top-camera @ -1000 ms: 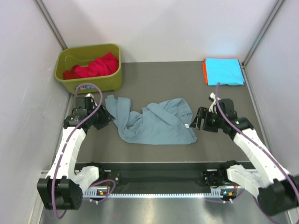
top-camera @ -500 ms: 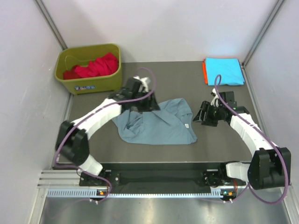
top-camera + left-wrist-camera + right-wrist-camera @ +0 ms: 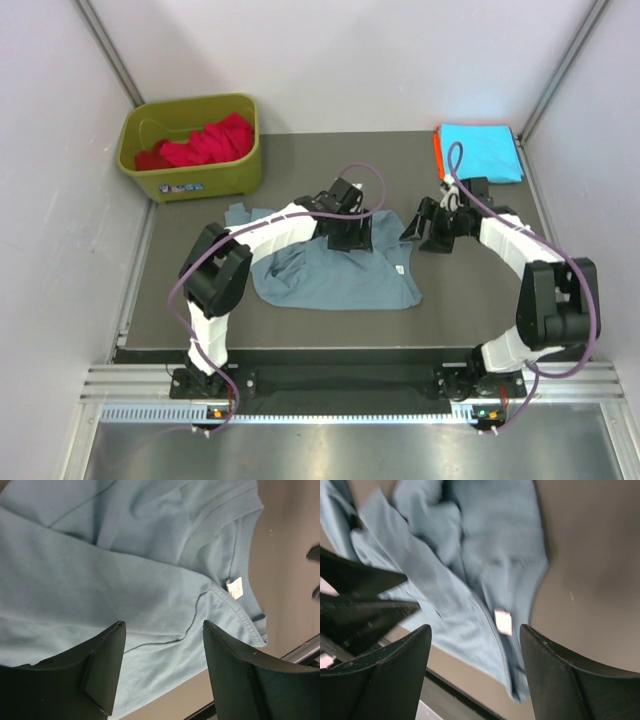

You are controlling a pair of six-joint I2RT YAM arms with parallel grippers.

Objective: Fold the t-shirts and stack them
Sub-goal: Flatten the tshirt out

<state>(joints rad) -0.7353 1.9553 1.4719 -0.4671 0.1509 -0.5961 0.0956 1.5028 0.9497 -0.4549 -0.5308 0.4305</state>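
Where the dark table [image 3: 320, 165] spreads beneath both arms, the dusty grey-blue t-shirt [image 3: 330, 278] lies rumpled at its middle, directly under the left gripper [image 3: 162, 630] and just to the left of the right gripper [image 3: 475, 632]; the left gripper hangs over the cloth's far edge with its fingers wide apart and nothing between them; the right gripper likewise has its fingers spread and empty, low over the shirt's collar side, with bare table to its right in its own wrist view; the olive-green bin [image 3: 240, 165] stands well apart, beyond and to the left of the left gripper, and a small sticker [image 3: 187, 186] on its front wall is too small to read; the red t-shirt [image 3: 205, 140] is bunched inside that bin; the cyan t-shirt [image 3: 480, 152] lies folded flat beyond the right gripper, in the far right corner; the orange t-shirt [image 3: 437, 155] shows only as a thin edge along the cyan one's left side, seemingly underneath it; the white neck label [image 3: 234, 587] sits inside the grey-blue shirt's collar, ahead of the left gripper's right finger, its print unreadable.
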